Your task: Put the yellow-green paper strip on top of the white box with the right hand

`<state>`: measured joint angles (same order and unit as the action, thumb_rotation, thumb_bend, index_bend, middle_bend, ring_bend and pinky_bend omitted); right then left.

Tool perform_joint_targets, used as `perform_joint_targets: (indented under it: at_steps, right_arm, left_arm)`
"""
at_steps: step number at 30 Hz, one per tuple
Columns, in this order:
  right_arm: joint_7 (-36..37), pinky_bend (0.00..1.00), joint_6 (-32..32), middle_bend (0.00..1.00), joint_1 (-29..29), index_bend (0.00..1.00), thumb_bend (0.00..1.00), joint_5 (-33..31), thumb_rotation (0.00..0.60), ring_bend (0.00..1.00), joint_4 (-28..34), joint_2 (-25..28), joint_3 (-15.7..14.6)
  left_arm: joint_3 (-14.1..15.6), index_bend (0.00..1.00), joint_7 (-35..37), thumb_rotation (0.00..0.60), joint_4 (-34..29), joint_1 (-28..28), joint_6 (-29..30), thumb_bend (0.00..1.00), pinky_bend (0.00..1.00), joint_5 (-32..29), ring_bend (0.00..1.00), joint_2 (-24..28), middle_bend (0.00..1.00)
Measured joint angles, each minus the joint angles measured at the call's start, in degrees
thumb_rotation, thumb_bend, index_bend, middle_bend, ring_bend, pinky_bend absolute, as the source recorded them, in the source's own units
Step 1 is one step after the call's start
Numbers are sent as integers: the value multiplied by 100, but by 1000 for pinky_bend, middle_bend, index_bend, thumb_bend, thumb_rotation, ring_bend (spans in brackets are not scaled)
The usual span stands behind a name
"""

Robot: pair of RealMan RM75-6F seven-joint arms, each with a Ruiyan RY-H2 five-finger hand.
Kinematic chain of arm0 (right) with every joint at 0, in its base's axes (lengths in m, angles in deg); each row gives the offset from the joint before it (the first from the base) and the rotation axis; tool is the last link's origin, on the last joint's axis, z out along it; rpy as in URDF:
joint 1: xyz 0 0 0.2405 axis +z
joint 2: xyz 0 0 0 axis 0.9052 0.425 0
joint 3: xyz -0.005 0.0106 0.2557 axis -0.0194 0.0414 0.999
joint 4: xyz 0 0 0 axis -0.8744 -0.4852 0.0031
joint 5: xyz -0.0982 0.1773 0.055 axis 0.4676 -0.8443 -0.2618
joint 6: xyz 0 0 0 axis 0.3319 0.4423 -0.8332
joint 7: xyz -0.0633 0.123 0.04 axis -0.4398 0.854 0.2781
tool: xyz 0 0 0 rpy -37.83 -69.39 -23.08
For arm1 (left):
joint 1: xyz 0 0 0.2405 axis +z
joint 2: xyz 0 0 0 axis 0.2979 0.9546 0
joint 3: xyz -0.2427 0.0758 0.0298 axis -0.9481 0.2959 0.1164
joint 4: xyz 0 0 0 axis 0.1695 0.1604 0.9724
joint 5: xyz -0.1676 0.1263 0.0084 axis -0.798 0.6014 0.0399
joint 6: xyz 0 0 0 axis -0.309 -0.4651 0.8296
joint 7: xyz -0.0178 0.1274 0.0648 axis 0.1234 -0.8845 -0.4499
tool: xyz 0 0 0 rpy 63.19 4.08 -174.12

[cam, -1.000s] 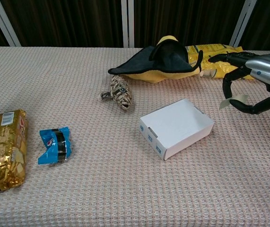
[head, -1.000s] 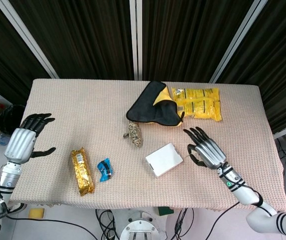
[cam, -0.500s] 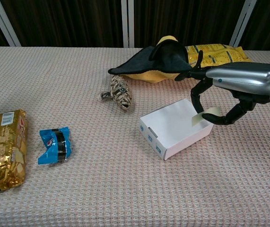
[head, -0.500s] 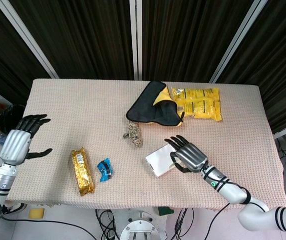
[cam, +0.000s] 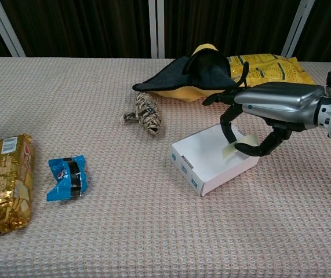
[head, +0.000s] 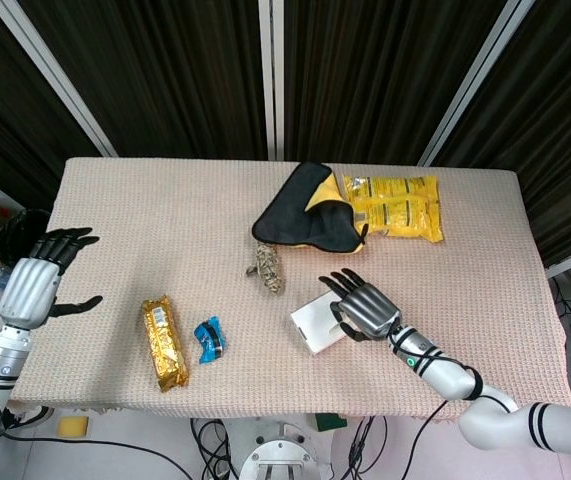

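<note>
The right hand [cam: 257, 119] has moved further left over the one white box [cam: 216, 157], pinching the single yellow-green paper strip [cam: 238, 145] just above its top. The left hand [head: 37, 284] hovers with fingers spread, holding nothing. One gold packet [cam: 6, 184] and one blue wrapper [cam: 67, 177] lie on the surface [cam: 95, 98].

From the head view the right hand [head: 363, 306] covered the right end of the white box [head: 310, 320], and the paper strip [cam: 238, 144] was hidden under it entirely. In the chest view the left hand [head: 39, 280] was out of frame, the gold snack bar [cam: 4, 184] ran off the left edge, and print on the yellow bag [cam: 266, 67] was too small to read.
</note>
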<state>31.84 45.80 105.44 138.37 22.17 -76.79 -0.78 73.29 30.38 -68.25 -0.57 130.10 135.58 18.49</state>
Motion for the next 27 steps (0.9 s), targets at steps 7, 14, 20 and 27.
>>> perform_joint_targets:
  at_steps: [7,14,20,27]
  right_arm:
    - [-19,0,-8,0,43,601,444,-65,600,0,-92,-80,-8]
    - [-28,0,-3,0,65,591,444,-62,600,0,-155,-140,-40]
    - [-26,0,13,0,76,538,439,-56,600,0,-188,-161,-62]
    - [-9,0,11,0,94,451,437,-50,600,0,-212,-187,-84]
  left_arm:
    - [-9,205,-1,600,-12,-1,-10,15,123,-4,118,18,148]
    - [-15,204,-6,600,-14,-1,-13,15,123,-5,118,18,147]
    - [-15,204,1,600,-11,-5,-35,15,123,-10,118,24,147]
    - [-9,205,22,600,-1,0,-46,15,123,-11,118,26,147]
